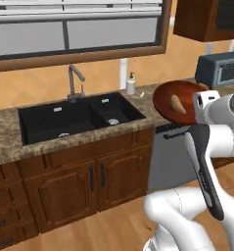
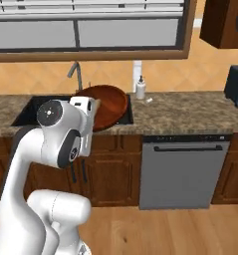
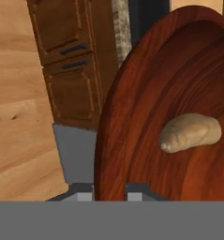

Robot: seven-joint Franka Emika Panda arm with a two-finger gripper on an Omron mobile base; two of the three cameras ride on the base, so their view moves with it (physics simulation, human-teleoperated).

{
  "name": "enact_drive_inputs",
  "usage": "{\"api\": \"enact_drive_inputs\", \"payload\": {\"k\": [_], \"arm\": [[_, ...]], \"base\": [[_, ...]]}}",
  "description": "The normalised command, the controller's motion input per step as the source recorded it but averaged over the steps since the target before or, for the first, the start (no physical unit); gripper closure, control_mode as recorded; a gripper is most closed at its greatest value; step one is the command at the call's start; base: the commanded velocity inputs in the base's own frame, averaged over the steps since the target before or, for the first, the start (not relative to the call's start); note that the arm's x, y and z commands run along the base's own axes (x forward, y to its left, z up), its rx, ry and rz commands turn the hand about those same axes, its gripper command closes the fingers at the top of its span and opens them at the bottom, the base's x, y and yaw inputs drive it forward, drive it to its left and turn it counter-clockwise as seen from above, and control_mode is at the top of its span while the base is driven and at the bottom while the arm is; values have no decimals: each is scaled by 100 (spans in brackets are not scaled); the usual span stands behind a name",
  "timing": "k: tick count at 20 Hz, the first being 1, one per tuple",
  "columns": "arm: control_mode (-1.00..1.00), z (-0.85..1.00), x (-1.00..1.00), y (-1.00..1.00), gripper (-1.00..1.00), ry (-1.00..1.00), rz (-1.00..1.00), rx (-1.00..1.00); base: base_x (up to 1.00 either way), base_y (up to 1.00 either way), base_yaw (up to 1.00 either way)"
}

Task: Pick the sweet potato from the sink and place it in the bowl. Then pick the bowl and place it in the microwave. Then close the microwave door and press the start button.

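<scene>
The end effector (image 3: 108,190) gripped the tilted bowl (image 3: 146,108) by its rim; the potato (image 3: 190,132) inside risked sliding out.

A reddish-brown bowl (image 1: 172,100) is held tilted above the countertop (image 1: 138,105). A sweet potato (image 1: 176,103) is seen inside it, right of the black sink (image 1: 74,120).

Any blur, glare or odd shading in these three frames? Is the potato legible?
Left base view: soft and low-res, even lighting, no glare; sweet potato legible inside the tilted bowl. Right base view: equally soft; the arm covers part of the bowl. Hand view: sharpest; potato crisp, faint sheen on the bowl rim, with the gripper clamped on it.
</scene>
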Motion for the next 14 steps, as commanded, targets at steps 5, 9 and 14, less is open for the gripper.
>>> {"api": "enact_drive_inputs", "payload": {"k": [5, 9, 14], "arm": [[100, 0, 0, 0, 100, 0, 0, 0], [100, 0, 0, 0, 100, 0, 0, 0], [100, 0, 0, 0, 100, 0, 0, 0]], "base": [[-12, -16, -80], [0, -19, -75], [0, -44, -69]]}}
